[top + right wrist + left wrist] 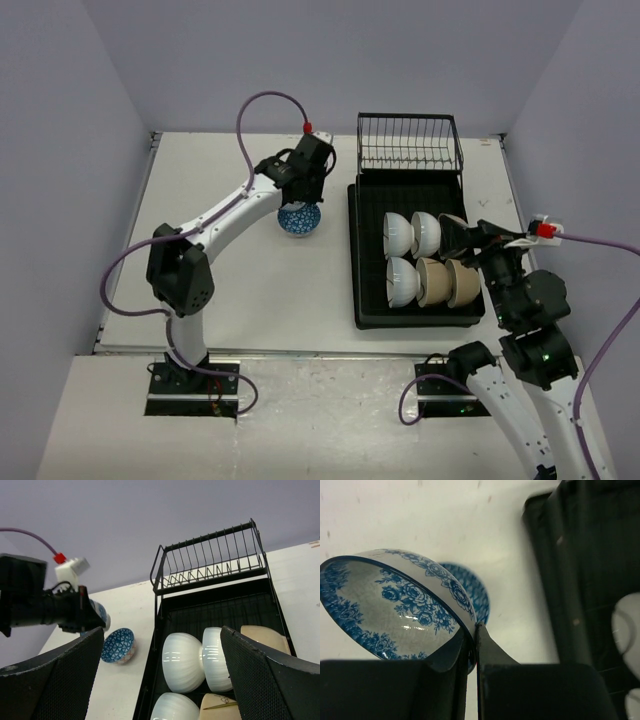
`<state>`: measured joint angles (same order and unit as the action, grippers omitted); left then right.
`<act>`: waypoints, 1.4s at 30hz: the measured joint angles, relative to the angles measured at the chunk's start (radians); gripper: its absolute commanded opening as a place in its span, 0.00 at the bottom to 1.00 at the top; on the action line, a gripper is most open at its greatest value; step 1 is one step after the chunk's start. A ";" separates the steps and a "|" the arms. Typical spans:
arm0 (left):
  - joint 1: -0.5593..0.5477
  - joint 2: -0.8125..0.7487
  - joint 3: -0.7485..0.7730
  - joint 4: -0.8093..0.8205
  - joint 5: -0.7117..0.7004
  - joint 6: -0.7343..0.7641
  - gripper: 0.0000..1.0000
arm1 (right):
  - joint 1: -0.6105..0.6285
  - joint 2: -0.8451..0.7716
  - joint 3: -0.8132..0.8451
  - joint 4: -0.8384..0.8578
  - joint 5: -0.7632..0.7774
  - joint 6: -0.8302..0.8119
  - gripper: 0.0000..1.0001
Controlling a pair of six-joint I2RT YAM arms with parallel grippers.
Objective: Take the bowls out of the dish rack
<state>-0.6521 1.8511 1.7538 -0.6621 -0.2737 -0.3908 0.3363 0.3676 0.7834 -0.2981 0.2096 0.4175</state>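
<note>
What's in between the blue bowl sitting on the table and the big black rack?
Nothing, just bare white table between the blue bowl and the dish rack. The top view and right wrist view both show it.

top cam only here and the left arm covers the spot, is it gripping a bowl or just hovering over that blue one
Observer: Gripping. In the left wrist view the left fingers are shut on the rim of a blue floral bowl.
Operator: then whats the blue thing on the table
Observer: A second blue bowl, lattice-patterned, sitting on the table beneath the held one.
</note>
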 measured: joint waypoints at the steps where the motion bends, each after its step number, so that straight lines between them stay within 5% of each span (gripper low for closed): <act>1: 0.000 0.027 0.000 -0.049 0.000 0.016 0.00 | 0.000 0.005 0.000 -0.002 -0.004 -0.002 0.99; 8: -0.006 0.144 0.072 -0.265 -0.002 0.106 0.00 | 0.000 0.018 0.002 -0.005 -0.025 -0.019 0.99; 28: -0.039 0.396 0.356 -0.401 -0.002 0.245 0.00 | 0.000 0.032 0.002 -0.013 -0.075 -0.027 0.99; 42: -0.050 0.422 0.372 -0.473 -0.036 0.280 0.00 | 0.000 0.032 0.002 -0.016 -0.099 -0.028 0.99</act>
<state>-0.7017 2.2730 2.1262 -1.1355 -0.3099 -0.1108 0.3363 0.3992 0.7856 -0.3145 0.1108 0.3897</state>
